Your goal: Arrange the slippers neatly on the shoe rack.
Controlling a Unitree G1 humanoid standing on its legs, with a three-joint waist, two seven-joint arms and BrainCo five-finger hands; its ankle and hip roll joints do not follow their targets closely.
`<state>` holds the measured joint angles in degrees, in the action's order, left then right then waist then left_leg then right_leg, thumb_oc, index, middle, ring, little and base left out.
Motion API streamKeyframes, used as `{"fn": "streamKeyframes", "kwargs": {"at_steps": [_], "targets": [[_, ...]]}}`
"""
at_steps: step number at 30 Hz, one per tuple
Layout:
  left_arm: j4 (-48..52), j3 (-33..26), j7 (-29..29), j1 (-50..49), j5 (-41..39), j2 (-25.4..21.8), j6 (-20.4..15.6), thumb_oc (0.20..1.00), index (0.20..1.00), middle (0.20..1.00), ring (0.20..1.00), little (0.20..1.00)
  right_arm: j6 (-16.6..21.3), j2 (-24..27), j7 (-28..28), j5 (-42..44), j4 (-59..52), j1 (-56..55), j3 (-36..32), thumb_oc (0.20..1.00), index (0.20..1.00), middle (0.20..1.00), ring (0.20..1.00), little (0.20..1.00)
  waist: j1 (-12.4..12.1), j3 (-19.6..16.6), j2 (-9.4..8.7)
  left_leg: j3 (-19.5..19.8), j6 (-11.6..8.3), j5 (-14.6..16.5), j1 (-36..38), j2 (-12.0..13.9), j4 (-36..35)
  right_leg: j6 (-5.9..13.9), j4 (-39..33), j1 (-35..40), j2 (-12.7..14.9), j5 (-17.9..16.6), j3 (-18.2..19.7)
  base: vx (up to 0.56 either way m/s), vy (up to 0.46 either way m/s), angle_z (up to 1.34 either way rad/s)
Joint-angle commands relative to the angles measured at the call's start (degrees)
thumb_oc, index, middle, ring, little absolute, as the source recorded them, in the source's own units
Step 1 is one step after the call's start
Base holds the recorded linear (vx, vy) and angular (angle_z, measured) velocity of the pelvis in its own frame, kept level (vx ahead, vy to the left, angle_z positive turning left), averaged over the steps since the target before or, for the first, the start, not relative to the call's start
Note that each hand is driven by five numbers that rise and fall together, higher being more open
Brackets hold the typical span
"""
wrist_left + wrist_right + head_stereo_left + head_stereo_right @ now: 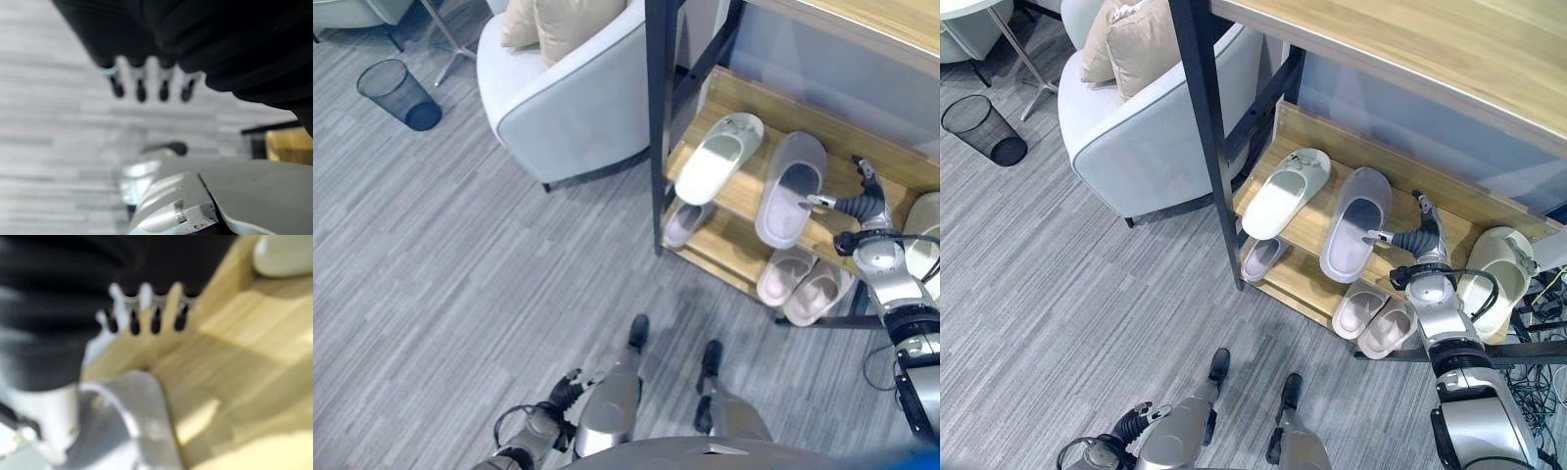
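The wooden shoe rack (pixel 741 201) stands at the right. On its middle shelf a pale green slipper (pixel 720 157) and a grey-lilac slipper (pixel 791 188) lie side by side, and a cream slipper (pixel 1494 274) lies further right. Below lie a small grey slipper (pixel 685 223) and a pinkish pair (pixel 803 284). My right hand (pixel 1422 235) reaches over the middle shelf between the grey-lilac and cream slippers, open, fingers (pixel 146 308) straight, thumb tip at the grey-lilac slipper's edge. My left hand (pixel 563 394) hangs low by my side, open and holding nothing.
The rack's dark metal post (pixel 656 127) rises at its left corner and a wooden top board (pixel 1430 49) overhangs the shelves. A white armchair (pixel 568 98) with beige cushions stands left of the rack. A black mesh bin (pixel 399 93) sits on the grey floor far left.
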<state>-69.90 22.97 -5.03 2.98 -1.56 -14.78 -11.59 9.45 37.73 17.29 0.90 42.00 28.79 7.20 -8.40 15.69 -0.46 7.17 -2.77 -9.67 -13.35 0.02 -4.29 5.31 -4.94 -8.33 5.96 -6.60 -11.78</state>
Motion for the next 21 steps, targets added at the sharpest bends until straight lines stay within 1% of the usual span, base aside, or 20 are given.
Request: {"fn": "streamKeyframes", "kwargs": {"at_steps": [1,7,8,10,11,12,13,18,21], "targets": [[-2.61,0.57,1.33,0.10,1.78,1.34,0.18,1.000,1.000,1.000,1.000,1.000,1.45,5.08,1.49,-0.15,-3.06,2.24,-0.32,1.000,1.000,1.000,1.000,1.000,-0.96,1.18,-1.70,3.81,2.02,8.76,-4.06,-1.44,6.70,2.50,8.92,-0.56,2.99,9.30,1.39,0.00,0.000,0.00],[-2.95,0.65,1.23,0.30,2.13,0.84,0.42,1.000,1.000,1.000,1.000,1.000,1.49,5.70,2.63,1.00,-1.33,5.10,-0.04,1.000,1.000,1.000,1.000,1.000,-1.52,1.43,-1.84,4.13,1.96,8.88,-4.65,-1.57,7.00,2.60,8.91,-0.87,3.05,9.28,1.28,0.00,0.000,0.00],[-2.88,0.96,1.12,0.74,1.92,0.60,0.42,1.000,1.000,1.000,1.000,1.000,1.38,5.92,3.05,1.52,-0.74,6.90,0.57,1.000,1.000,1.000,1.000,1.000,-1.92,2.09,-1.96,4.12,1.86,8.84,-5.26,-1.64,7.33,2.60,8.89,-1.24,3.06,9.19,1.17,0.00,0.000,0.00],[-2.54,1.47,0.88,1.33,0.99,0.43,0.19,1.000,1.000,1.000,1.000,1.000,1.23,6.56,3.40,1.95,0.67,9.74,1.80,1.000,1.000,1.000,1.000,1.000,-2.48,2.90,-1.63,4.34,1.86,8.69,-6.20,-1.95,7.74,2.51,8.87,-1.69,3.18,8.99,0.93,-0.02,0.014,0.00],[-2.38,1.90,0.58,1.71,0.43,0.49,0.01,1.000,1.000,1.000,1.000,1.000,1.08,6.87,3.95,1.81,1.45,11.50,2.72,0.498,0.498,0.498,0.498,0.498,-2.74,3.50,-1.43,4.61,1.78,8.51,-6.76,-2.13,7.86,2.48,8.89,-2.04,3.21,8.91,0.71,-0.03,0.030,0.04],[-2.11,1.87,0.44,1.85,0.42,0.49,-0.06,1.000,1.000,1.000,1.000,1.000,0.08,7.98,3.78,-1.50,1.01,12.19,4.44,0.325,0.325,0.325,0.325,0.325,-2.96,3.98,-1.20,4.75,1.72,8.40,-7.20,-2.30,7.84,2.54,8.93,-2.29,3.26,8.83,0.50,-0.03,0.048,0.13],[-1.78,2.29,0.17,2.26,0.23,0.71,-0.12,1.000,1.000,1.000,1.000,1.000,0.11,8.04,4.43,-2.13,0.59,13.19,5.00,0.200,0.200,0.200,0.200,0.200,-3.06,4.60,-0.79,4.74,1.80,8.44,-7.81,-2.44,8.17,2.56,9.13,-2.76,3.42,8.78,0.49,-0.01,0.042,0.20],[-1.51,2.46,-0.13,2.42,0.01,0.87,-0.24,1.000,1.000,1.000,1.000,1.000,0.02,7.89,4.83,-2.45,0.06,13.47,4.99,0.200,0.200,0.200,0.200,0.200,-3.13,5.30,-0.52,4.62,1.77,8.59,-8.29,-2.58,8.70,2.56,9.38,-3.24,3.57,8.70,0.58,0.00,0.013,0.05],[-1.29,2.39,-0.26,2.38,-0.09,1.08,-0.36,1.000,1.000,1.000,1.000,1.000,0.33,7.51,5.39,-2.20,-1.14,12.38,3.89,0.200,0.200,0.200,0.200,0.200,-2.97,5.63,-0.32,4.34,1.73,8.73,-8.53,-2.63,8.98,2.51,9.58,-3.50,3.61,8.79,0.72,0.00,0.000,0.00]]}}
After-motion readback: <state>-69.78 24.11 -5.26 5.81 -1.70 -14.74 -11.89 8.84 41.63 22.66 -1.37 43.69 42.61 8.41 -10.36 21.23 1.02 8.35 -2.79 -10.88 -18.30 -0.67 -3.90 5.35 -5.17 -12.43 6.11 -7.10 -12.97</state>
